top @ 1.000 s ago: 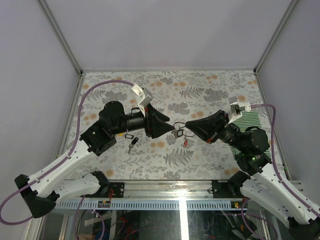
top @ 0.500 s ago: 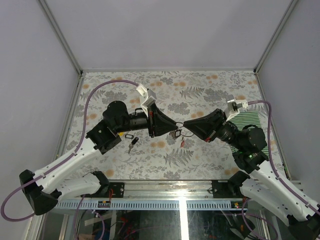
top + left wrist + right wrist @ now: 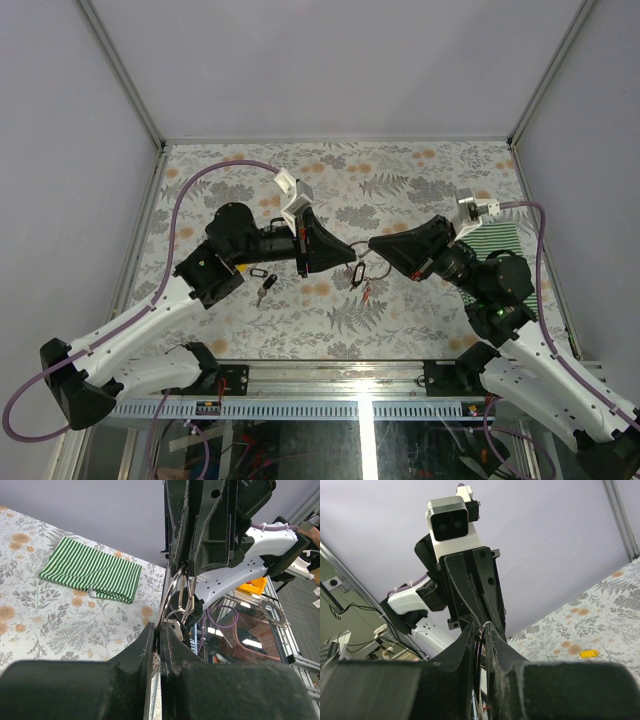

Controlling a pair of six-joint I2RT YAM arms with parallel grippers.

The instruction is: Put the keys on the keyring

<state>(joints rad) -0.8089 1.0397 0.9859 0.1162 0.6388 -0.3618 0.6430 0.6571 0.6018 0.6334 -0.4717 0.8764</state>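
The thin silver keyring [image 3: 363,260] hangs in the air over the middle of the table, between my two grippers. My left gripper [image 3: 350,260] is shut on one side of its wire [image 3: 170,587]. From the opposite side, my right gripper [image 3: 373,246] is shut on the ring. A red-tagged key [image 3: 367,291] dangles below the ring. In the left wrist view the left gripper [image 3: 159,626] shows its jaws pressed together on the wire. The right gripper [image 3: 481,629] stands likewise in its own view. A black-tagged key [image 3: 263,288] lies on the table under the left arm. A yellow tag [image 3: 589,653] lies close by that key.
A folded green-striped cloth [image 3: 502,240] [image 3: 90,571] lies at the table's right edge, behind the right arm. The floral table cover [image 3: 400,175] is walled by grey panels on the left, back and right. The arms' bases sit along the near rail.
My left gripper has moved right onto the keyring and its jaws have shut on the wire. The right gripper has kept its grip and shifted only slightly.
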